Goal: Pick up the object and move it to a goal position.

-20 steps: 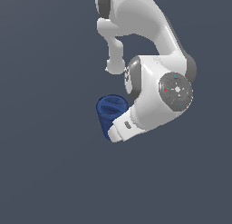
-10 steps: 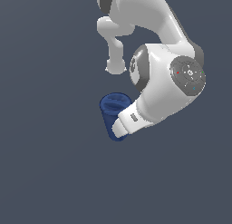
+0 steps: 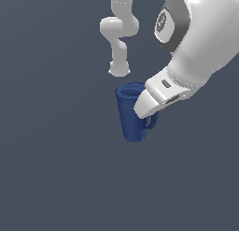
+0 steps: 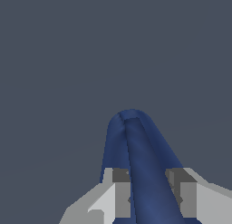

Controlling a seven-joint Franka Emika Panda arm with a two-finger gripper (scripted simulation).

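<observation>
The object, a dark blue mug (image 3: pixel 130 117), hangs upright in the middle of the exterior view, narrower at its base, with its loop handle (image 3: pixel 151 122) on the exterior view's right. My gripper (image 3: pixel 144 106) comes down onto the rim on the handle side, and the white hand covers that part of the rim. In the wrist view the mug (image 4: pixel 136 141) stretches away from the gripper (image 4: pixel 151 198), with one wall of it pinched between the two grey fingers (image 4: pixel 121 193). The gripper is shut on the mug.
The white arm's links (image 3: pixel 200 43) fill the upper part of the exterior view's right, and its base column (image 3: pixel 119 43) stands behind the mug. Around them is an even dark grey surface (image 3: pixel 51 169) with no other objects in view.
The mug has shifted toward the exterior view's right with the gripper and turned from tilted to upright. The arm's large elbow joint has swung up and to the right.
</observation>
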